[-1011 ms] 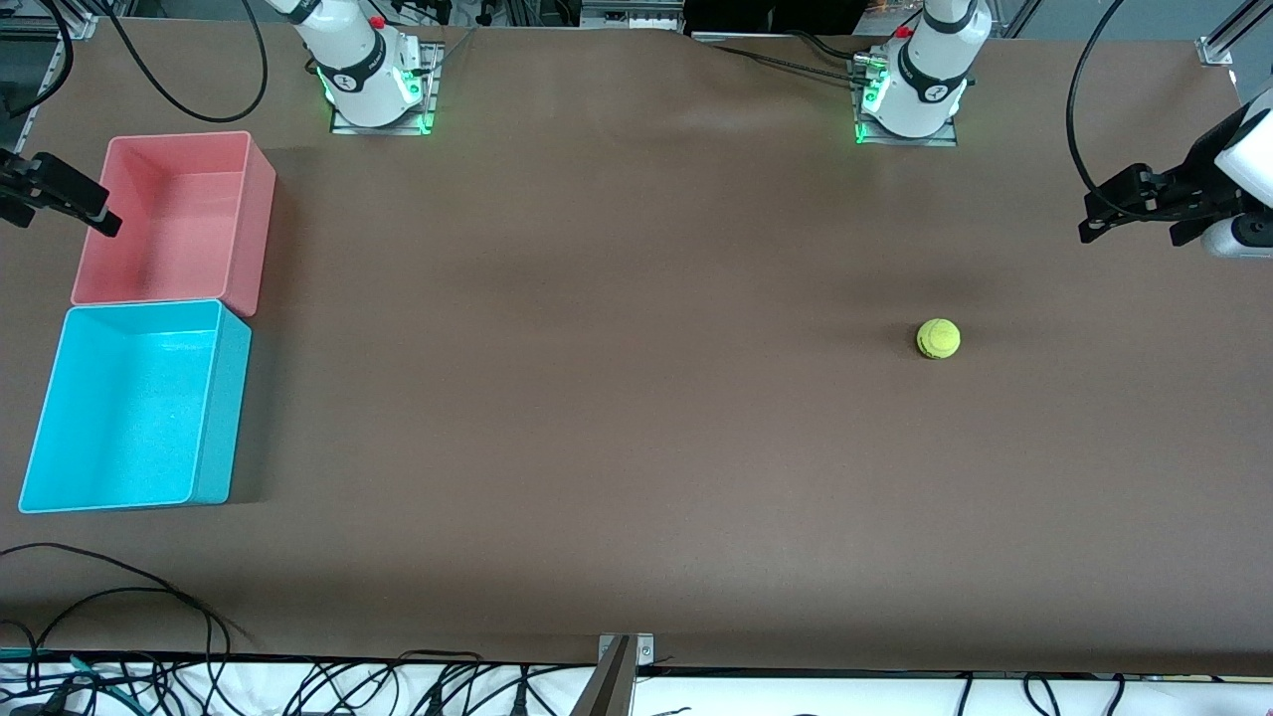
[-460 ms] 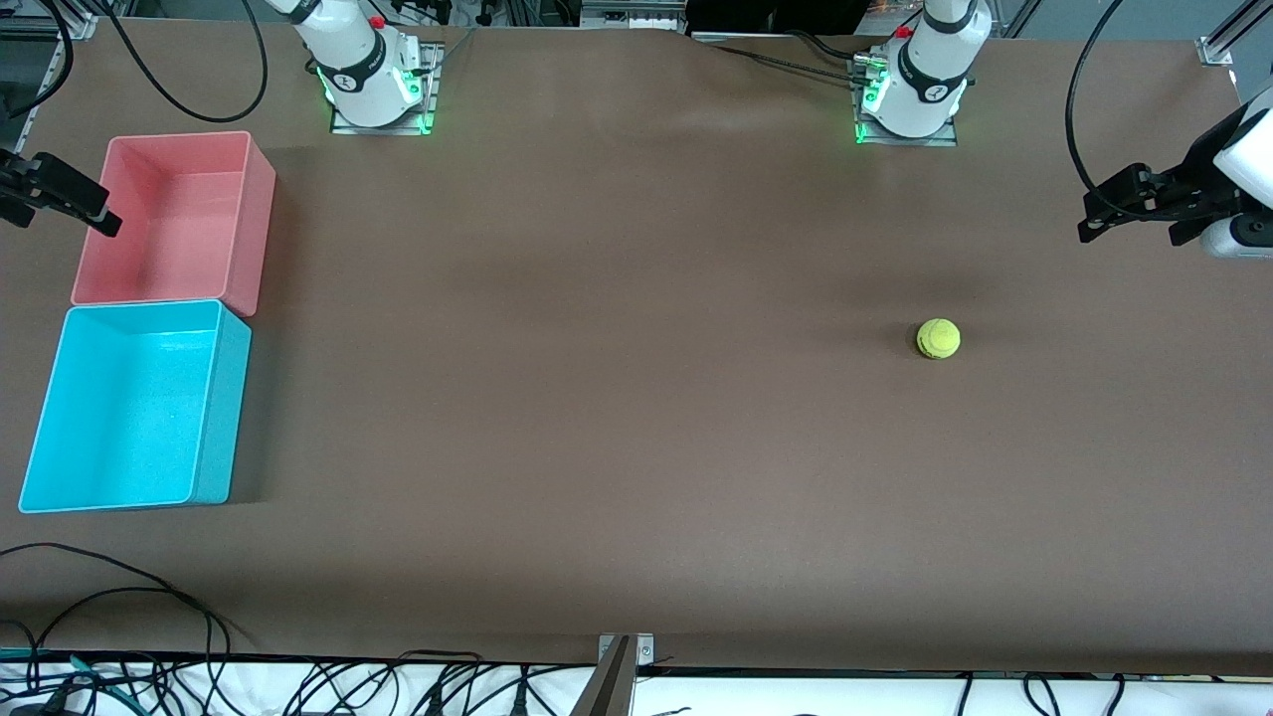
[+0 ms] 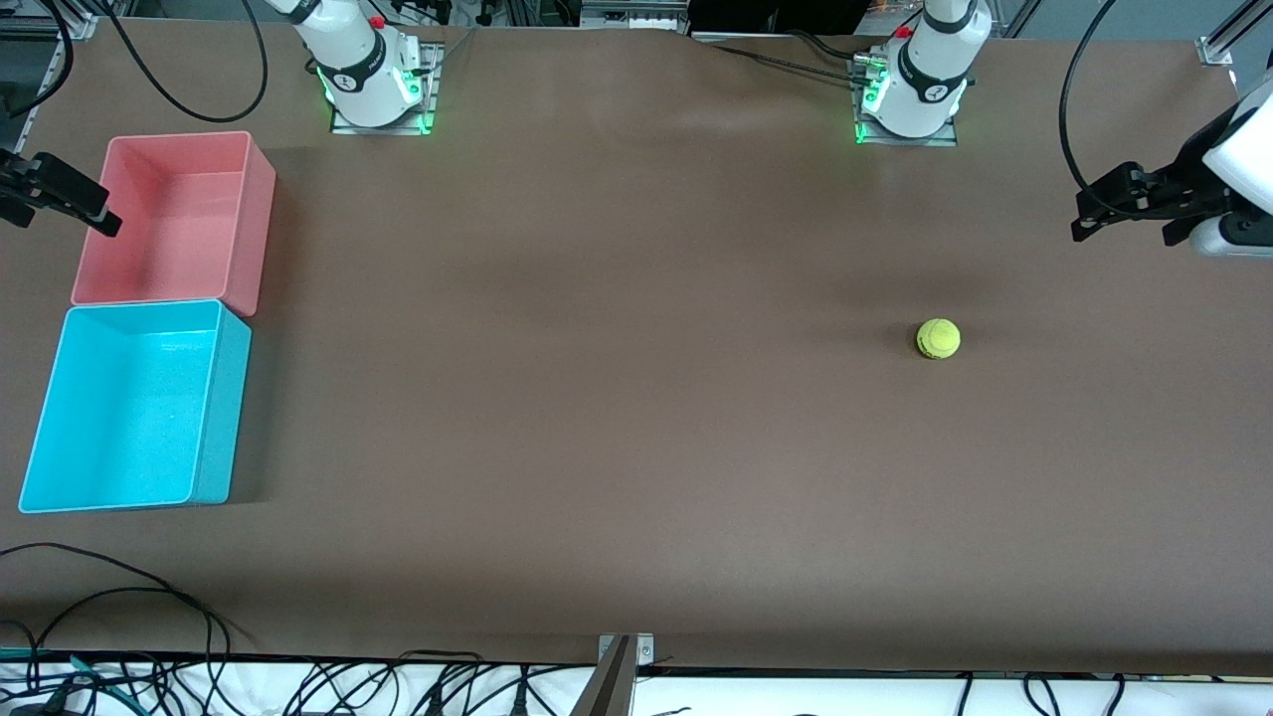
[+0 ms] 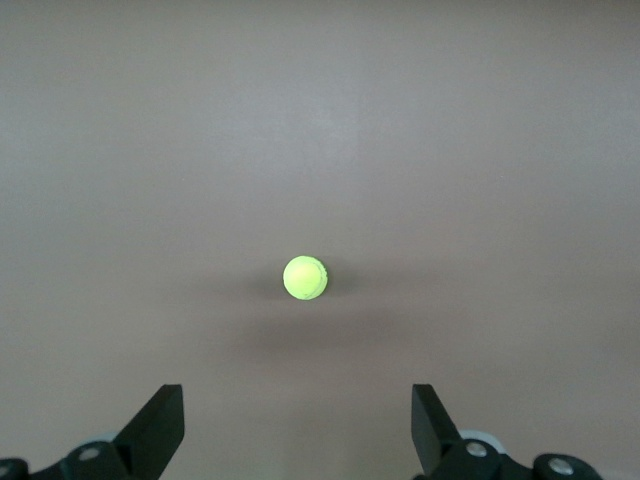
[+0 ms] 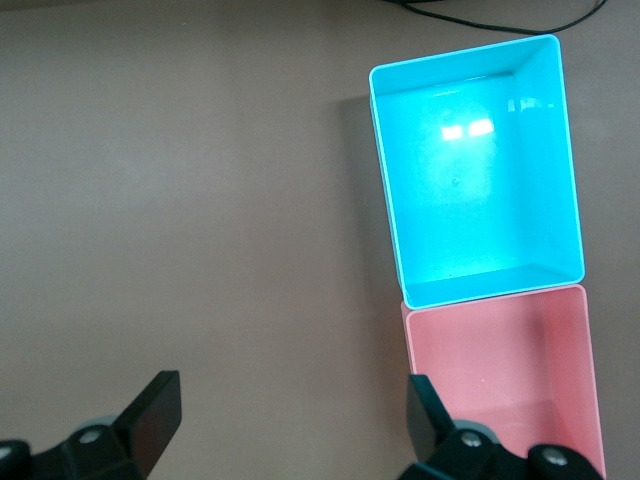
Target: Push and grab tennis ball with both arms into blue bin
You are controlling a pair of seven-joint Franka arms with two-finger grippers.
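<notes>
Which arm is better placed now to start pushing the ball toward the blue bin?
Left. Its open end effector is up at the ball's end of the table. The right end effector is over the pink bin, beside the blue bin.

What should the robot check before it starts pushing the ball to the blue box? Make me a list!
1. Tennis ball sits free on the table, nothing touching it: ok.
2. Left hand open, ball in its view: ok.
3. Left hand low enough to push: not yet.
4. Blue bin has nothing in it: ok.
5. Right hand open, up by the pink bin, waiting: ok.
6. Ball is at the left arm's end of the table, the bin at the right arm's end: a long push.
</notes>
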